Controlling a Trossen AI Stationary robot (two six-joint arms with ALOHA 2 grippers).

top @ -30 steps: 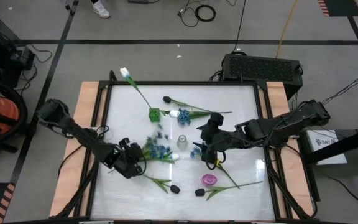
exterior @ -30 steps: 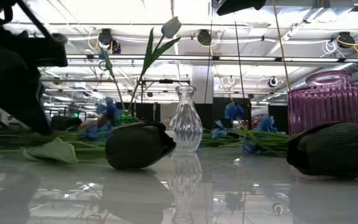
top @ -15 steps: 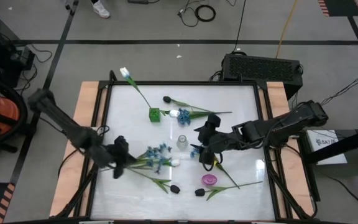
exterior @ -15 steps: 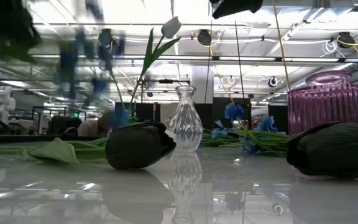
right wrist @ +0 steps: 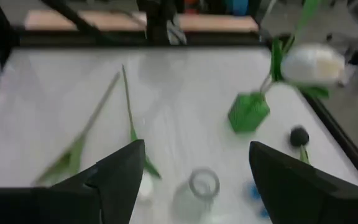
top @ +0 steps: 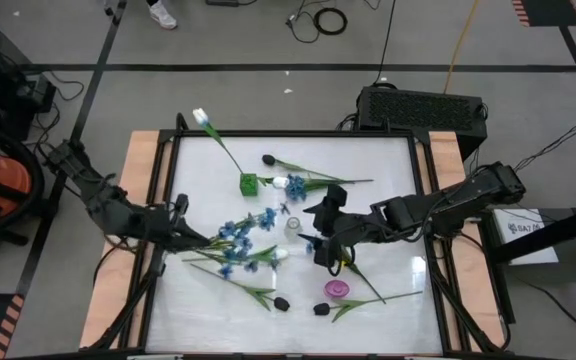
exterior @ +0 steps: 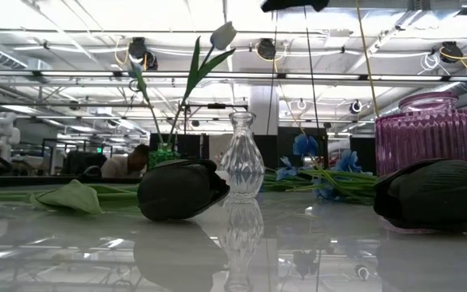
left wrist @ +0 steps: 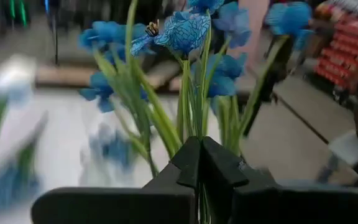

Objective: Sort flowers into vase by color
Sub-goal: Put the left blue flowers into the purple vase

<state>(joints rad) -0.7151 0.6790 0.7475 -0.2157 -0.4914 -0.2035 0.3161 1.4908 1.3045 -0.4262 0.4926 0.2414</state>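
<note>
My left gripper (top: 186, 234) is at the table's left, shut on a spray of blue flowers (top: 238, 232), whose blooms (left wrist: 185, 31) reach out past the fingertips toward the clear glass vase (top: 292, 228). My right gripper (right wrist: 202, 177) hangs open just right of that vase, a finger on either side of its mouth (right wrist: 202, 182), touching nothing. A green vase (top: 249, 183) holds a white tulip (top: 200, 117) by its stem. A pink vase (top: 337, 289) stands near the front. Black buds (top: 281, 302) and other flowers lie flat on the table. My left gripper pinches the blue spray's bunched green stems (left wrist: 194, 127) between its two fingers, low on the stems. The fingers come nearly level from the table's left, and the stems run on forward from the fingertips. The spray is lifted clear of the table, its blooms outermost.
A white tulip (top: 281, 256) with a long stem lies under the held spray. More blue and white flowers (top: 298, 183) lie behind the clear vase, and a black bud (top: 267, 158) farther back. Two black buds (exterior: 181, 188) and the pink vase (exterior: 432, 134) stand near the front edge.
My left gripper has risen and drawn back toward the table's left edge, tipping from pointing down to nearly level. It has stayed shut and carried the blue spray up off the table; the blooms now point toward the clear vase.
</note>
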